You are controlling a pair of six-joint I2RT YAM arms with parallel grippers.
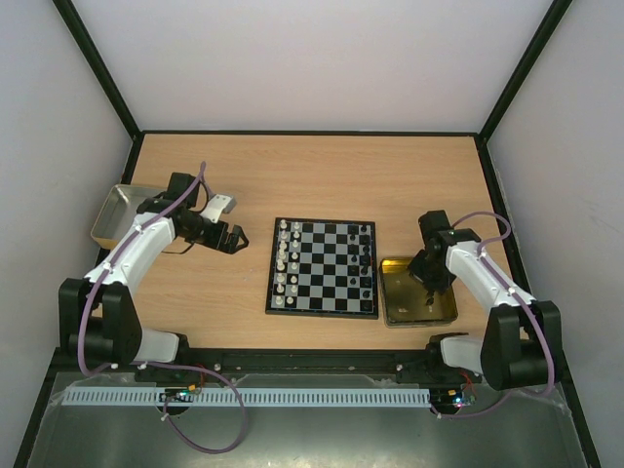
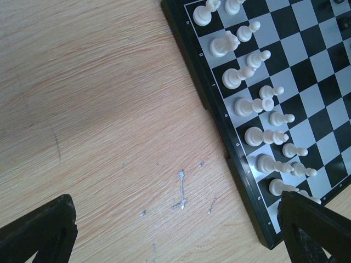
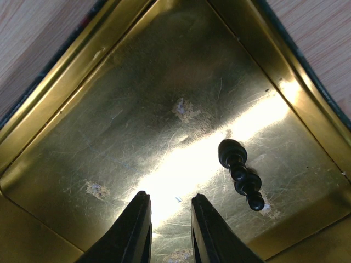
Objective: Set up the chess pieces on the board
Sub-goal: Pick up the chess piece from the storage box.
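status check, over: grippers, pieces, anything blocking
Left gripper open over bare table beside the board. Right gripper slightly open, empty, over gold tin. Black piece lying just right of its fingers. Nothing blocking.

High behind the arms, the top view takes in the whole counter (image 1: 312, 175). Each wrist view looks close past its jaws: left at the board (image 2: 307, 66) ahead-right, right nearer into the gold tin (image 3: 137, 82). The top view shows both.

The wooden bench (image 1: 312, 175) carried the board (image 1: 327, 268) at its middle. A gold tin (image 1: 400, 304) lay just right of the board, and a silver tray (image 1: 105, 219) sat well apart near the left edge.
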